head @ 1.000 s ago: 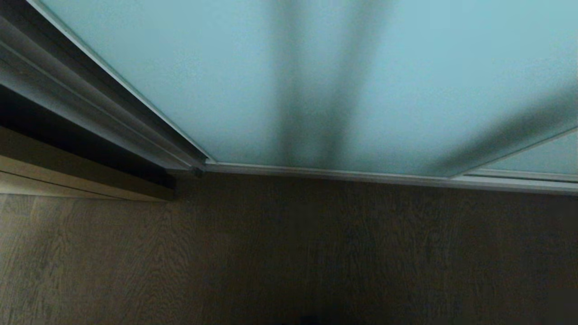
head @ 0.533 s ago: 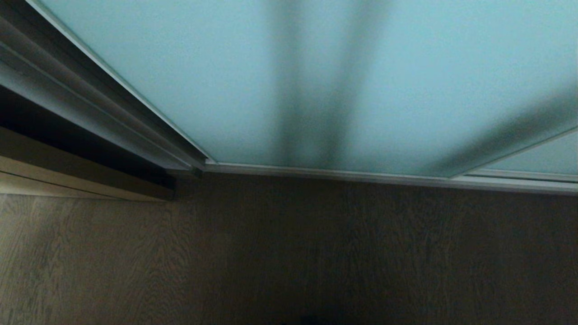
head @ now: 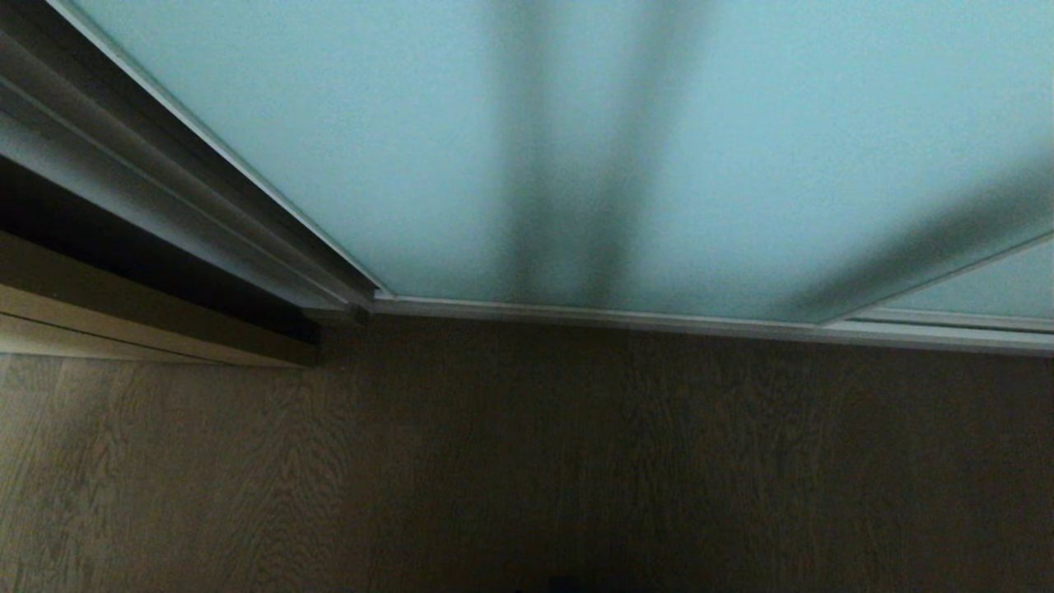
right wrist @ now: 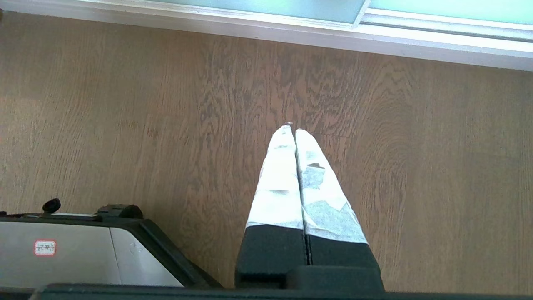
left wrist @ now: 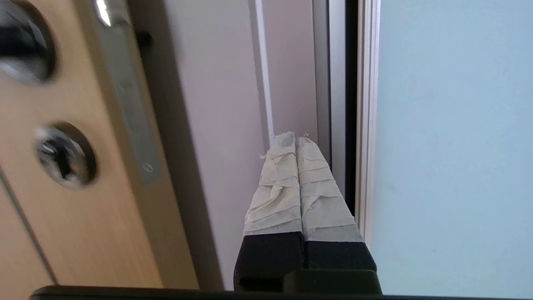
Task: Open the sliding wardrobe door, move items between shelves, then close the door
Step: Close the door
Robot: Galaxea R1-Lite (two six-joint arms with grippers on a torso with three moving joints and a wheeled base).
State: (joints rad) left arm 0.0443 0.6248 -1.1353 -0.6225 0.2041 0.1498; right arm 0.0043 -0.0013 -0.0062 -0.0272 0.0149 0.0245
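Left gripper [left wrist: 295, 139], seen from its wrist camera: the two tape-wrapped fingers [left wrist: 277, 183] are pressed together with nothing between them, tips raised toward the pale wall strip [left wrist: 225, 104] just beside the silver frame edge [left wrist: 366, 125] of the sliding wardrobe door [left wrist: 454, 137]; whether the tips touch that strip cannot be told from this angle. On the far side of the strip stands the light wood door [left wrist: 62, 233] with a metal latch plate [left wrist: 129, 108] and a round lock fitting [left wrist: 64, 156], somewhat blurred.

Right gripper [right wrist: 293, 129], seen from its wrist camera: fingers likewise clamped flat against each other and empty, pointing down over the wood-grain floor [right wrist: 145, 112]; the robot's base [right wrist: 83, 254] lies beside it, and the door's bottom track [right wrist: 416, 46] runs well beyond the tips.

Head view: neither arm appears. The frosted blue-green panel of the sliding door fills the upper field, standing shut across the wardrobe opening, its bottom rail [head: 626, 317] meeting the floor. Soft dark vertical bands [head: 576, 181] cross the glass.
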